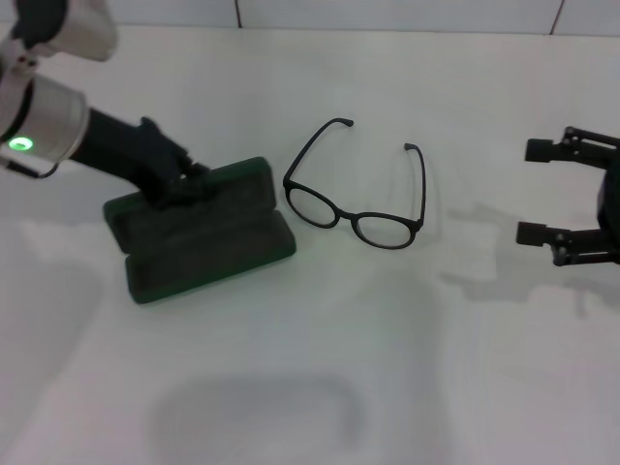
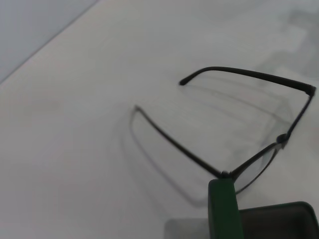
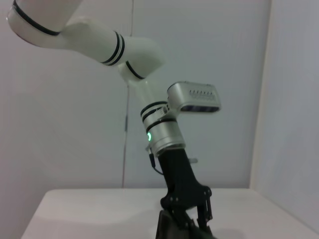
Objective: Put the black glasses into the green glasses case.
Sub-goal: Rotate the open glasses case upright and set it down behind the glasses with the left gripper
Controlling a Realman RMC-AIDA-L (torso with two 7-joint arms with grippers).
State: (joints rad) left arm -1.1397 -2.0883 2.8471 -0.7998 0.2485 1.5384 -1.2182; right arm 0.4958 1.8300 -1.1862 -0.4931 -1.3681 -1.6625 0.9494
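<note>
The green glasses case (image 1: 208,237) lies left of centre on the white table, with a dull felt-like face showing. My left gripper (image 1: 177,182) is at the case's far left edge, shut on it there. The right wrist view shows that gripper (image 3: 192,219) from the front, pressed down onto the case (image 3: 167,230). The black glasses (image 1: 346,220) lie just right of the case, temple arms unfolded and pointing away from me. In the left wrist view the glasses (image 2: 239,72) lie beyond a green edge of the case (image 2: 224,209). My right gripper (image 1: 567,194) is open and empty at the far right.
The white table (image 1: 320,368) stretches out in front of the case and glasses. A pale wall (image 1: 387,12) runs along the table's far edge. Nothing else stands on the table.
</note>
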